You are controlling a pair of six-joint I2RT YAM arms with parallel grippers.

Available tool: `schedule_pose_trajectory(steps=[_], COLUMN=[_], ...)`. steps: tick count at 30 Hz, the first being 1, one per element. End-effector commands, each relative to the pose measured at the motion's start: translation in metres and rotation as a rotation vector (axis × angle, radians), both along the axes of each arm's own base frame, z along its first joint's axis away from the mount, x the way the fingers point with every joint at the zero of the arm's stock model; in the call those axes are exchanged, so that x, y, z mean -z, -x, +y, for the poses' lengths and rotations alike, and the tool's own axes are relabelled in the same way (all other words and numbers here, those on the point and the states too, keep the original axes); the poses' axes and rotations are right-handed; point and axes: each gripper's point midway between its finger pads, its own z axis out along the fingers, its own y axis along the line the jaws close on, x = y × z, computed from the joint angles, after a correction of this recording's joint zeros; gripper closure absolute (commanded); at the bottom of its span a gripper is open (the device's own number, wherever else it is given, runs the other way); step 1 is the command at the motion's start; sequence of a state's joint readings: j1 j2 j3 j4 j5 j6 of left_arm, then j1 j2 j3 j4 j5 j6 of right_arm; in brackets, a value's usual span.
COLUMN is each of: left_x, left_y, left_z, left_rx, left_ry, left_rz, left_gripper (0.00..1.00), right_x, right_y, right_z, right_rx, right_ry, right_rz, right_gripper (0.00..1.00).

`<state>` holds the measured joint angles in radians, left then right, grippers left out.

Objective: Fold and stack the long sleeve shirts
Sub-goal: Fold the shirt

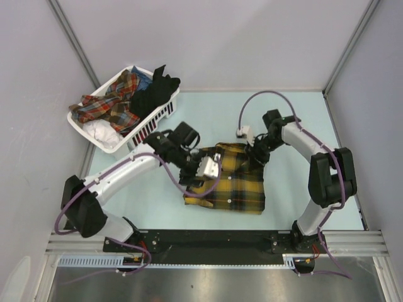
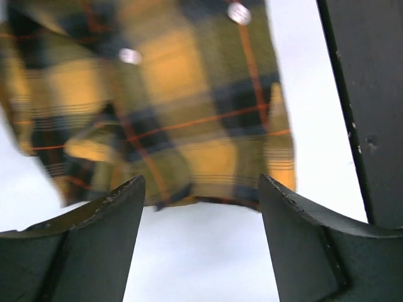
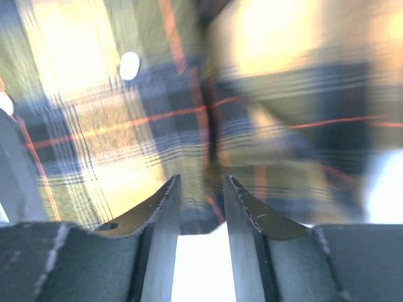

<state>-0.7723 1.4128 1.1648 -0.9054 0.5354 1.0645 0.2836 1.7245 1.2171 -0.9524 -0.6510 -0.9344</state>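
— What takes up the most room?
— The pale table [image 1: 220, 107]. At its far left corner stands a white slatted basket [image 1: 160, 113] with a heap of clothes [image 1: 126, 100] in it: red plaid, black and white.
— And the shirt?
— The yellow and black plaid shirt [image 1: 233, 185] lies flat on the table as a rough rectangle, near the front edge, between the two arms and well apart from the basket.
— The left gripper [image 2: 201, 182]?
— At the shirt's left edge, fingers spread wide, with bare table between them and the hem just past the tips.
— The right gripper [image 3: 200, 179]?
— At the far right corner of the shirt, over the cloth. Its fingers stand a narrow gap apart, with white table showing through.
— Anything smaller?
— Pale buttons [image 2: 130, 56] along the plaid, blurred.
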Motion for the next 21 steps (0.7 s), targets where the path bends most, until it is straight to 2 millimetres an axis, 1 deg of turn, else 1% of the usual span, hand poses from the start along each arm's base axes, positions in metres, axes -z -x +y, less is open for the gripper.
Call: schedule_pose_trajectory(steps=[1, 2, 3, 4, 5, 6, 7, 8, 9, 10, 11, 12, 13, 14, 17, 18, 21], left_x=[-0.036, -0.035, -0.04, -0.024, -0.016, -0.022, -0.005, -0.003, -0.004, 0.002, 0.017, 0.023, 0.029, 0.039, 0.054, 0.057, 0.064], left_y=[-0.005, -0.013, -0.023, -0.029, -0.032, -0.039, -0.042, -0.042, -0.045, -0.047, -0.051, -0.055, -0.056, -0.06, -0.066, -0.067, -0.07], left_z=[-0.023, -0.026, -0.035, -0.041, -0.044, -0.052, -0.058, -0.061, -0.067, -0.07, -0.074, -0.077, -0.078, -0.08, -0.082, -0.081, -0.08], left_rx=[0.003, -0.014, -0.017, -0.033, -0.036, -0.031, -0.029, -0.026, -0.025, -0.026, -0.033, -0.046, -0.067, -0.079, -0.117, -0.116, -0.109], left_ry=[0.08, 0.081, 0.097, 0.072, 0.05, 0.064, 0.037, 0.044, 0.052, 0.045, 0.028, 0.021, 0.01, 0.002, -0.005, -0.013, -0.02], left_rz=[0.183, 0.205, 0.21, 0.263, 0.298, 0.304, 0.358, 0.394, 0.402, 0.422, 0.447, 0.457, 0.478, 0.492, 0.488, 0.475, 0.445], left_gripper=[0.23, 0.23, 0.25, 0.26, 0.28, 0.31, 0.32, 0.34, 0.35, 0.35, 0.37, 0.38, 0.38, 0.39, 0.39, 0.38, 0.37], right_x=[-0.065, -0.074, -0.082, -0.085, -0.081, -0.082, -0.08, -0.074, -0.072, -0.069, -0.068, -0.06, -0.056, -0.053, -0.041, -0.034, -0.026], right_y=[-0.033, -0.039, -0.05, -0.056, -0.066, -0.074, -0.08, -0.091, -0.098, -0.104, -0.112, -0.116, -0.119, -0.125, -0.134, -0.137, -0.146], right_z=[0.008, 0.012, 0.011, 0.013, 0.016, 0.017, 0.018, 0.021, 0.023, 0.024, 0.026, 0.028, 0.028, 0.029, 0.033, 0.033, 0.036], right_rx=[0.11, 0.158, 0.19, 0.222, 0.276, 0.303, 0.328, 0.38, 0.402, 0.421, 0.437, 0.462, 0.471, 0.478, 0.509, 0.52, 0.546], right_ry=[-0.17, -0.214, -0.236, -0.251, -0.264, -0.276, -0.292, -0.303, -0.31, -0.314, -0.327, -0.325, -0.326, -0.333, -0.331, -0.327, -0.334], right_rz=[-0.009, 0.02, 0.011, 0.026, 0.06, 0.069, 0.089, 0.126, 0.135, 0.148, 0.143, 0.175, 0.18, 0.167, 0.187, 0.203, 0.215], right_gripper=[0.59, 0.58, 0.56, 0.56, 0.56, 0.56, 0.56, 0.56, 0.56, 0.57, 0.57, 0.58, 0.58, 0.59, 0.6, 0.6, 0.6])
